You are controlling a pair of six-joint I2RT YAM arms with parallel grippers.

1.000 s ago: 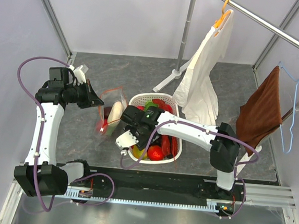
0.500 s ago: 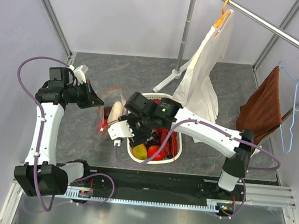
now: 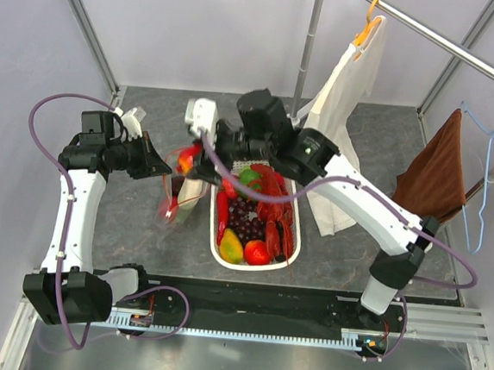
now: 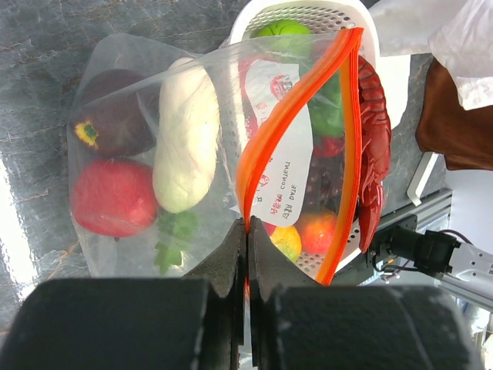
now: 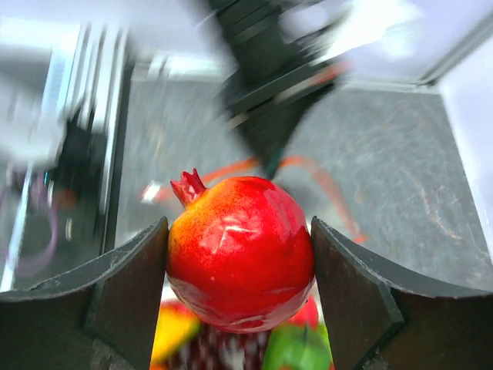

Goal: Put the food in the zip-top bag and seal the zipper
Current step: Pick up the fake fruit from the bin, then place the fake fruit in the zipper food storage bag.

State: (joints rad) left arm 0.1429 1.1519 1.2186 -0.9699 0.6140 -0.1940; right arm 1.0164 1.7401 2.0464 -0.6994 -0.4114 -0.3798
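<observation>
The clear zip-top bag (image 3: pixel 179 198) stands open left of the basket. My left gripper (image 3: pixel 158 167) is shut on its orange-red zipper strip (image 4: pixel 352 154), holding the mouth up; the pinch shows in the left wrist view (image 4: pixel 246 230). Inside the bag lie a white radish (image 4: pixel 185 146), a dark purple bulb (image 4: pixel 112 123) and a red fruit (image 4: pixel 112 196). My right gripper (image 3: pixel 191 152) is shut on a red pomegranate (image 5: pixel 240 250) and holds it in the air just above and behind the bag's mouth.
The white slotted basket (image 3: pixel 212 227) holds grapes (image 3: pixel 243 215), a red lobster (image 3: pixel 280 207), a green pepper (image 3: pixel 249 178), a yellow fruit (image 3: pixel 232 251) and a red fruit (image 3: pixel 258 253). A white cloth (image 3: pixel 337 141) and a brown towel (image 3: pixel 433 184) hang at the right, by a pole (image 3: pixel 305 60).
My right arm rose out of the basket with the pomegranate and swung back and left to above the bag's mouth. The left arm and the bag stayed still.
</observation>
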